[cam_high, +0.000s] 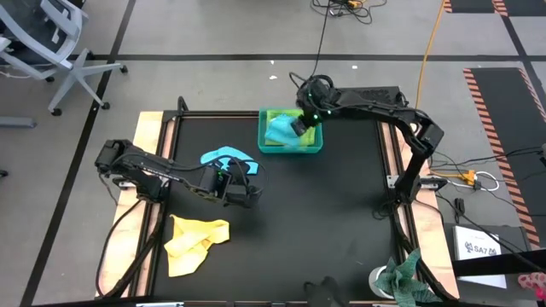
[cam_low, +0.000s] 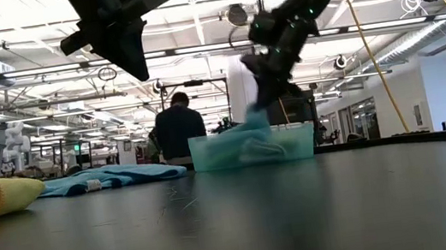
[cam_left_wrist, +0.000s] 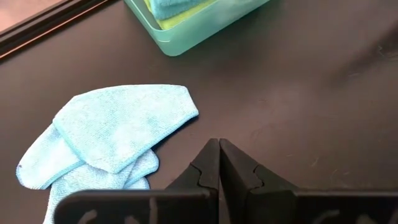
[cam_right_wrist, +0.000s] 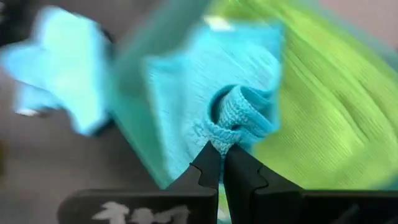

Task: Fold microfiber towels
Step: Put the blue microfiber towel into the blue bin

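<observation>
A teal tray (cam_high: 292, 151) at the table's far middle holds a lime green towel (cam_right_wrist: 323, 106) with a turquoise towel (cam_right_wrist: 180, 99) on top. My right gripper (cam_right_wrist: 221, 155) slants down above the tray, shut on the turquoise towel. A folded light blue towel (cam_high: 226, 158) lies flat on the table left of the tray. A crumpled yellow towel (cam_high: 196, 243) lies near the front left. My left gripper (cam_left_wrist: 219, 149) hangs shut above the table beside the light blue towel, touching nothing. My right gripper pinches a small raised pucker (cam_right_wrist: 233, 121) of the turquoise towel between its two fingertips, slanting down from above. The cloth rises in a peak (cam_low: 255, 119) to the fingers. The rest of the towel lies in the tray on the lime green towel.
A mottled green-and-white rag (cam_high: 408, 275) sits at the table's near right corner. Bare black tabletop lies between the tray and the front edge. A person (cam_low: 179, 129) stands in the room beyond the table.
</observation>
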Controlling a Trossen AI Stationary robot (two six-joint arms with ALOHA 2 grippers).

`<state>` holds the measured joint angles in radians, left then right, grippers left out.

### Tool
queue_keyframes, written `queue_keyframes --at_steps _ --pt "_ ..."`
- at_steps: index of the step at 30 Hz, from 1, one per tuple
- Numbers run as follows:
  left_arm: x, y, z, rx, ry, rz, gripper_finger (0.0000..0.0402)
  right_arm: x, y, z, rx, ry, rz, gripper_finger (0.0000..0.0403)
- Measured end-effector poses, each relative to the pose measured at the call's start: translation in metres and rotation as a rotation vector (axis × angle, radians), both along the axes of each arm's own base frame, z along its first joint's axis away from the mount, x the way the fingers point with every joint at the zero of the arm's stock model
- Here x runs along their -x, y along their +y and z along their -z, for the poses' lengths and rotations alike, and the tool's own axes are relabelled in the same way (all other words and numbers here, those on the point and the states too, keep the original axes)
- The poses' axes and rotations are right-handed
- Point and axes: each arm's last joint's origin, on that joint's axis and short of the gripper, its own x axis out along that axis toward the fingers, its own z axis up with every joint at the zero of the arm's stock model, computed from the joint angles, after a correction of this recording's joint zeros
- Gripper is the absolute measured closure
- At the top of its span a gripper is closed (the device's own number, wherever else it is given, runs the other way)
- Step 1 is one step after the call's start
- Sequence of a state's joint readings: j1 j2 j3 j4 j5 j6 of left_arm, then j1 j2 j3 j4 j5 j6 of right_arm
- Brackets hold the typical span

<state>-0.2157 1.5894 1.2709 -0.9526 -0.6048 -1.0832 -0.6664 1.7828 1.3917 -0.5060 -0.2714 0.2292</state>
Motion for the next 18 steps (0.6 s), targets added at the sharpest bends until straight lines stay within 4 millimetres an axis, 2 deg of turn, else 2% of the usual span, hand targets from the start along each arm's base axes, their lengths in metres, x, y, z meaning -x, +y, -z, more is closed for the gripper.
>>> queue_keyframes --at_steps 4,8,13,18 --pt "-0.001 0.0 0.0 0.002 -0.007 0.0 0.0398 0.016 -0.004 0.022 -0.011 0.084 0.048 0.0403" --pt "-0.001 0.0 0.0 0.004 -0.015 0.0 0.0394 0.026 -0.009 0.031 0.027 0.153 0.098 0.0403" --pt "-0.001 0.0 0.0 0.005 -0.017 -0.003 0.0397 0.028 -0.011 0.03 0.079 0.172 0.1 0.0393" --pt "-0.002 0.002 0.0 0.004 -0.016 -0.007 0.0391 0.025 -0.004 0.024 0.149 0.178 -0.012 0.0346"
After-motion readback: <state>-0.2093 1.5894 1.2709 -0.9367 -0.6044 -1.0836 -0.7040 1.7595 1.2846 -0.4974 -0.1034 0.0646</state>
